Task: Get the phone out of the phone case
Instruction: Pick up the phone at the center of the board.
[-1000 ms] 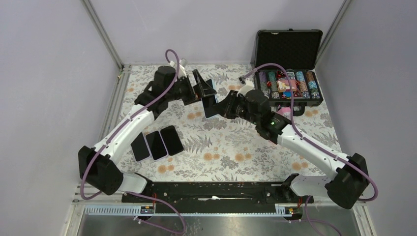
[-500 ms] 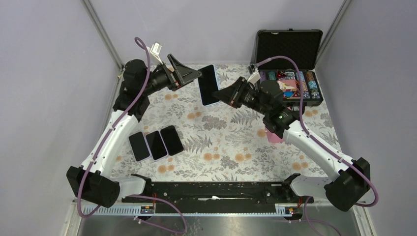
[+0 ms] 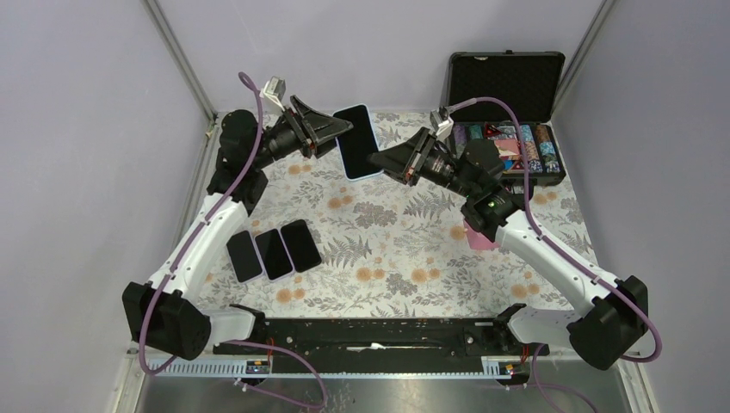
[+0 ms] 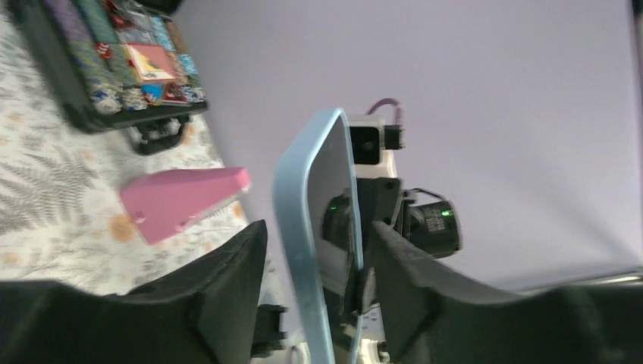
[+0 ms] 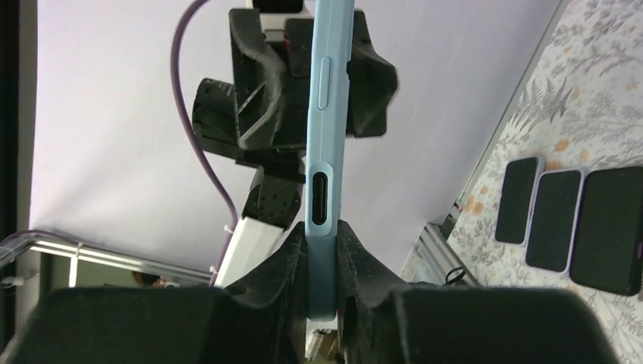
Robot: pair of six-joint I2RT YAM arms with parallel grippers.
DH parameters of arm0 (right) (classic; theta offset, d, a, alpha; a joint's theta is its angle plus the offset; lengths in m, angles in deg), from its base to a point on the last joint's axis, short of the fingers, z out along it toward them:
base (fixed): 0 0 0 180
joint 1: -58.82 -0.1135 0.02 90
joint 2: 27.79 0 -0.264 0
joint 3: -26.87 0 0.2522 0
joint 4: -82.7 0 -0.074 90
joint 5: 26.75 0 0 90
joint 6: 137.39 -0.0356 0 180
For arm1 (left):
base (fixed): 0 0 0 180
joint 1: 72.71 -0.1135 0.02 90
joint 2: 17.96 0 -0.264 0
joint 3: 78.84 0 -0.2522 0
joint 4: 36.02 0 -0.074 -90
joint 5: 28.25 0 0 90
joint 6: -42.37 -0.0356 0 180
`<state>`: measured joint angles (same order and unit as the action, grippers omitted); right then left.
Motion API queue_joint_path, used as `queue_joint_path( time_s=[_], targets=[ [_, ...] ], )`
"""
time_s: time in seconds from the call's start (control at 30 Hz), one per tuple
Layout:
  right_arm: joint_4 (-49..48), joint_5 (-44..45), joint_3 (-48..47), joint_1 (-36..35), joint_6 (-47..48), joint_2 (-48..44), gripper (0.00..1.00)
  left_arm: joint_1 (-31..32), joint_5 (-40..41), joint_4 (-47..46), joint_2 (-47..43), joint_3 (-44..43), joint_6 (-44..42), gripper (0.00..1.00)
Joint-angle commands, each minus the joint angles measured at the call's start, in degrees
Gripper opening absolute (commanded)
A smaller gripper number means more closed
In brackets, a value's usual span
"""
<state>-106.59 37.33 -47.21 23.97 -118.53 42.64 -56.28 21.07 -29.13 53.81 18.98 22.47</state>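
Overhead: the phone case (image 3: 359, 144), with the phone (image 3: 353, 129) inside, hangs in the air left of the open black box (image 3: 506, 82), which holds chips (image 3: 508, 146)

Left wrist: the left gripper (image 4: 315, 250) is spread astride the case's rim; squeezing both faces may pin the phone in

Right wrist: the right gripper (image 5: 322, 239) pinches the case's bottom edge; that thin hold could slip

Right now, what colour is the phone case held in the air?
Light blue; the phone case shows best in the right wrist view.
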Motion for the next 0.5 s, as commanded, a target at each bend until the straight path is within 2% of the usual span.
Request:
queue_joint_path(
  time_s=[0.0,0.1,0.17,0.2,0.23,0.27,0.33,0.4,0.47],
  targets=[
    [-6.6,-4.1,-2.8,0.3,-3.8,-0.3,0.17,-0.3,-3.5,-13.2,1.7,0.6,8.4,0.43],
    [-5.3,-4.4,-3.3,0.7,-3.5,0.7,0.17,-0.3,-3.5,-15.5,1.8,1.7,10.1,0.22],
    [-4.8,-5.2,-3.4,1.4,-3.4,1.9,0.17,-0.3,-2.9,-14.6,1.8,2.5,9.7,0.03],
    [-4.7,-5.5,-3.1,2.0,-3.7,2.4,0.24,-0.5,-2.6,-14.4,1.8,3.0,9.7,0.00],
    [-5.0,-5.9,-2.6,2.6,-4.4,2.7,0.39,-0.7,-2.4,-14.4,1.8,3.4,9.9,0.00],
    [-6.2,-6.4,-1.6,3.4,-5.0,2.7,0.58,-0.9,-2.1,-14.6,1.7,3.9,10.5,0.00],
    [-10.8,-5.8,1.3,4.5,-6.2,1.9,0.83,-1.5,-1.8,-16.4,1.9,4.5,12.7,0.00],
    [-14.4,-6.4,2.9,5.1,-6.5,1.4,0.94,-2.0,-1.5,-17.8,2.3,4.5,15.6,0.00],
    [-15.9,-7.5,2.8,5.1,-6.8,1.7,0.96,-2.5,-1.2,-19.2,2.9,4.7,18.1,0.00]
  ],
)
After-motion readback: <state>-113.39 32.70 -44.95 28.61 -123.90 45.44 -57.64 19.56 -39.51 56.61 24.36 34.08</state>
